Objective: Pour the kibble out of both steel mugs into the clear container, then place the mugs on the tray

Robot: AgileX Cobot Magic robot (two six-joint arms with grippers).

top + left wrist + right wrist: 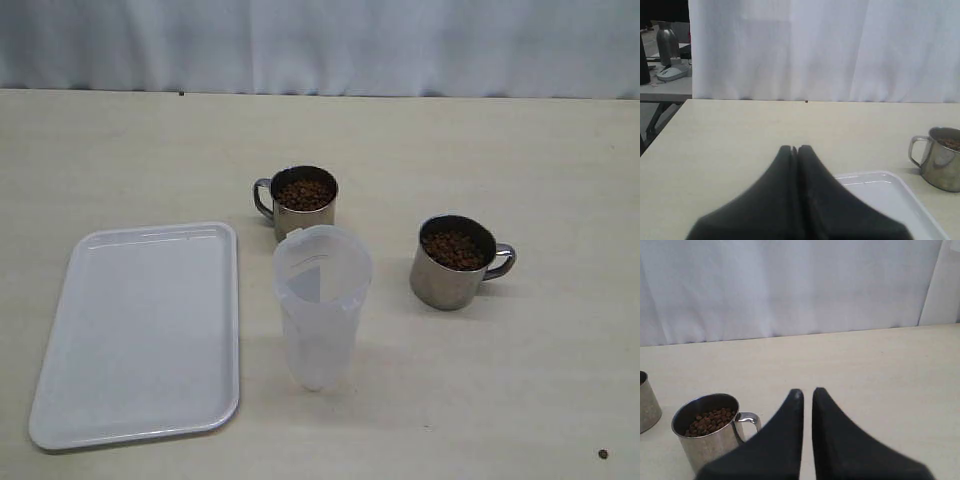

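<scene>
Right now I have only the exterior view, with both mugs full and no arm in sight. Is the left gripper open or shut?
Observer: The left gripper is shut, its fingertips touching and holding nothing.
Operator: And the right one?
Observer: The right gripper shows a narrow slit between its fingertips, with nothing in it.
Operator: Is it close to a mug?
Observer: The right wrist view shows a steel mug of kibble near that gripper, untouched, with its handle turned toward the gripper's side.
</scene>
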